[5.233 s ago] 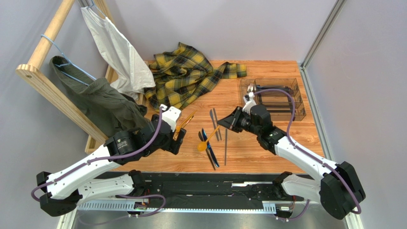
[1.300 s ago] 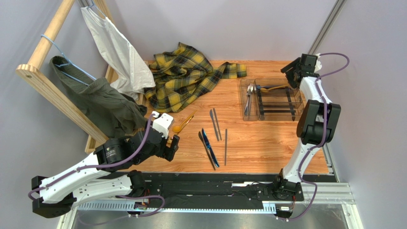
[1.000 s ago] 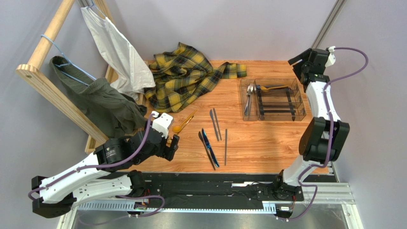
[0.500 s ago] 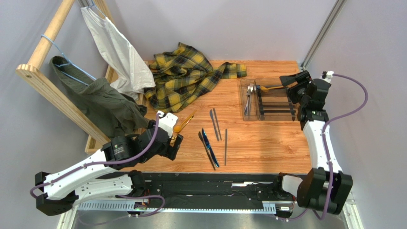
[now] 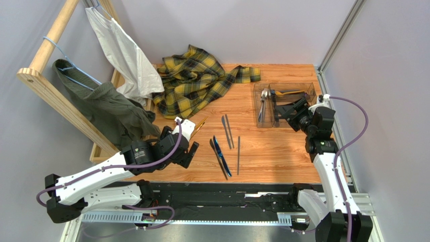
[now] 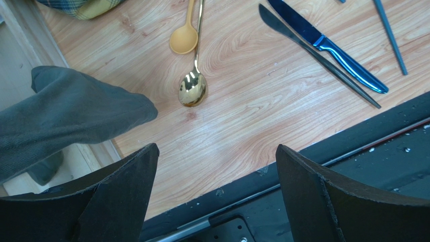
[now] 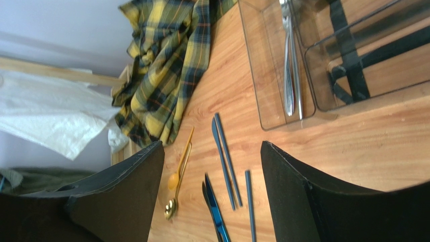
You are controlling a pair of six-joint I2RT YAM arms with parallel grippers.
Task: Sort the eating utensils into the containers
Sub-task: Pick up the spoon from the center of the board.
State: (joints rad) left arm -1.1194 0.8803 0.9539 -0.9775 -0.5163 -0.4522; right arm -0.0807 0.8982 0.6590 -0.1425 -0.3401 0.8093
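Sorting under way: a clear compartmented tray (image 7: 257,60) sits at the desk's far right. Silver pieces (image 7: 288,75) lie lengthwise in its leftmost slot, and a gold spoon (image 5: 286,93) lies at its far end. Loose on the desk lie a shiny gold spoon (image 6: 193,88), a matte gold spoon (image 6: 184,39), a blue knife (image 6: 328,45) beside a dark grey knife (image 6: 275,21), two grey pieces (image 5: 227,131) and a grey stick (image 5: 238,154).

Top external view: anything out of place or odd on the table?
Stray clothing: a crumpled yellow plaid shirt is heaped at the table's far left, a sleeve stretched toward the clear tray, and a dark garment hangs close by the gold spoons. Nothing spilled or broken.
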